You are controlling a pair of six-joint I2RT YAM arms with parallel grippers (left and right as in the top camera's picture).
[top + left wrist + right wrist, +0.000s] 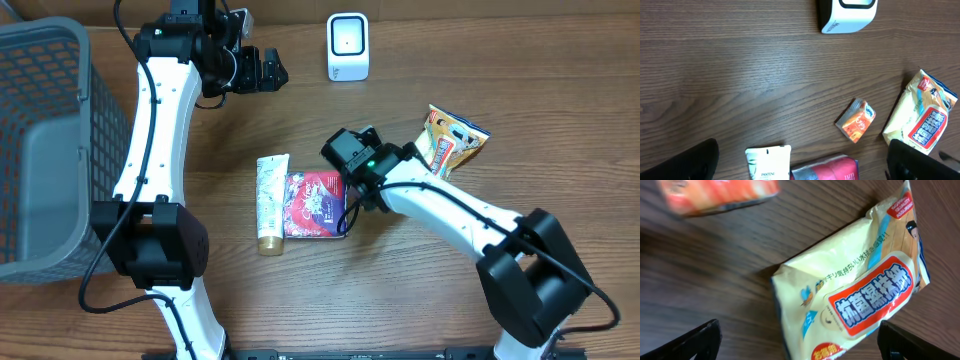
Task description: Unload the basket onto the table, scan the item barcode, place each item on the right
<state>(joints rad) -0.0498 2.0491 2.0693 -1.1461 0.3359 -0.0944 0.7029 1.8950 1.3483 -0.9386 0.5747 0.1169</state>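
We see a grey plastic mesh basket at the left edge of the brown wooden bench. The left pincer, near the far edge, and the right pincer, facing the yellow foil wipes packet toward the right edge, both gape empty. The white box scanner stands at the far edge.

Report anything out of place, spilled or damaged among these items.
Nothing stands out. The tube, red pack, yellow pack and orange packet lie flat and look intact. The scanner stands at the back. Nothing has spilled.
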